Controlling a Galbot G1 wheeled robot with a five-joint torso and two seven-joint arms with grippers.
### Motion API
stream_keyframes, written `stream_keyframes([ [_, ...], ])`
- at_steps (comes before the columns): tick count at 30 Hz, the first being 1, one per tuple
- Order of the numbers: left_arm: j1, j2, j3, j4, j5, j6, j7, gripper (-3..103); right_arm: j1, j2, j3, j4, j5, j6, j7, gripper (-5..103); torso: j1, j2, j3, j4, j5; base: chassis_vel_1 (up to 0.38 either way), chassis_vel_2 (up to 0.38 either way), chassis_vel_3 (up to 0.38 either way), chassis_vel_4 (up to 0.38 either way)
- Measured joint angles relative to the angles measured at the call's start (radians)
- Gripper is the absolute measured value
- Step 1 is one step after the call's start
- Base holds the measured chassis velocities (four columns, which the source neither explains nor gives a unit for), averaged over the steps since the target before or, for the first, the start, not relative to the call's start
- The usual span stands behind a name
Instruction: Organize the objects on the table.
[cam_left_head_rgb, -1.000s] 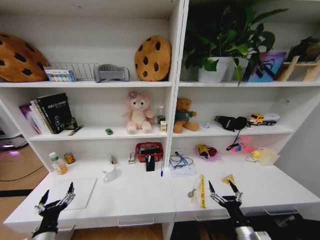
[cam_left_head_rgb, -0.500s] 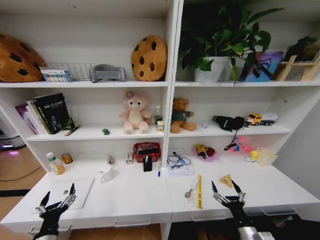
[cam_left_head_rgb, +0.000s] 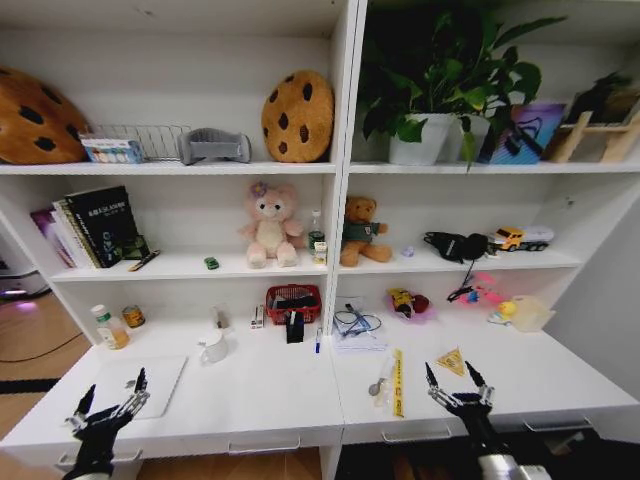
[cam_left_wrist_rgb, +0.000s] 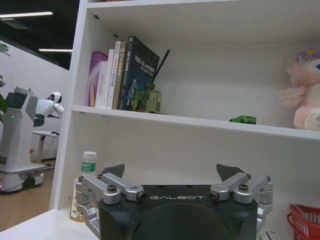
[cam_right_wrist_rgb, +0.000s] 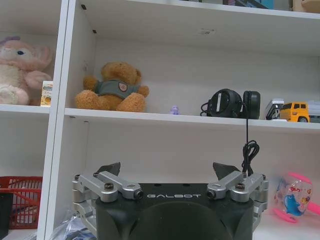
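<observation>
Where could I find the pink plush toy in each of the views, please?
Head view: pink plush toy, middle shelf, beside the divider.
Left wrist view: same shelf, past the green toy car.
Right wrist view: across the divider from the brown teddy.
Shared landmark: red basket below.

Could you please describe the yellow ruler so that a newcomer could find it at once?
On the long white table, look just right of the shelving's central divider. The yellow ruler lies flat near the front edge, running front to back: the only long, thin yellow strip there.
</observation>
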Motion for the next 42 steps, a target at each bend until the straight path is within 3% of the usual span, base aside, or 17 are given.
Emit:
stream_keyframes([
  [15,0.003,-0.001,-0.006,0.003,-0.005,-0.005,0.001,100,0.000,0.004,0.000,-0.002,-0.003,0.005,-0.006,100,0.000,0.000,0.000,0.0000,-0.0003,-0.022,-0.030,0.023,0.016],
  [26,0.008,-0.005,-0.006,-0.003,-0.004,-0.009,0.002,100,0.003,0.008,-0.002,-0.008,-0.005,0.013,-0.006,100,0.000,0.000,0.000,0.0000,0.0001,-0.195,-0.190,0.186,0.181],
  [35,0.024,-0.021,0.000,-0.048,0.052,-0.033,0.014,100,0.019,-0.001,-0.006,-0.020,-0.005,0.022,0.009,100,0.000,0.000,0.000,-0.0004,0.0000,-0.110,-0.149,0.115,0.126],
  [42,0.034,-0.035,0.015,-0.067,0.068,-0.039,0.016,100,0.050,-0.041,-0.011,-0.006,0.007,-0.078,0.066,100,0.000,0.000,0.000,0.0001,-0.0002,0.040,0.060,-0.048,-0.045],
])
